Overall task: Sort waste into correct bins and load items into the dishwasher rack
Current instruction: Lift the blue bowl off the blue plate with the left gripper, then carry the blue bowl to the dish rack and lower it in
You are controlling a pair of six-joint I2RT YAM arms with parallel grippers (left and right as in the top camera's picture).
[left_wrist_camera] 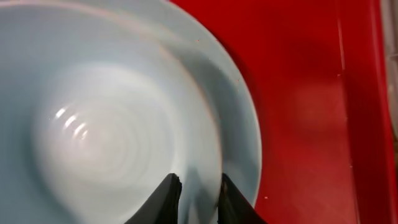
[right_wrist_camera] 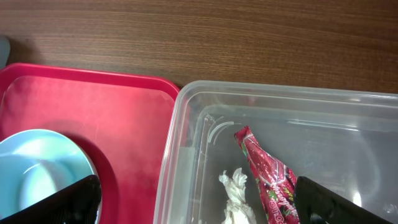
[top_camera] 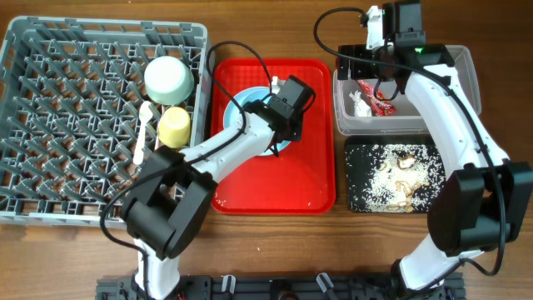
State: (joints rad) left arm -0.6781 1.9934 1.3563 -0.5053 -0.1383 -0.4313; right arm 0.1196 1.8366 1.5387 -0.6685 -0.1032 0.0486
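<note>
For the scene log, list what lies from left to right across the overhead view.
grey dishwasher rack → red tray → clear plastic tub. The black tray is left out, since it spans the same stretch as the tub.

Bright even light, glare on blurred plate [left_wrist_camera: 93, 134], soft shadows

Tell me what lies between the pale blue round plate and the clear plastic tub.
Only a bare stretch of the flat red tray and its rim; the right wrist view shows it.
</note>
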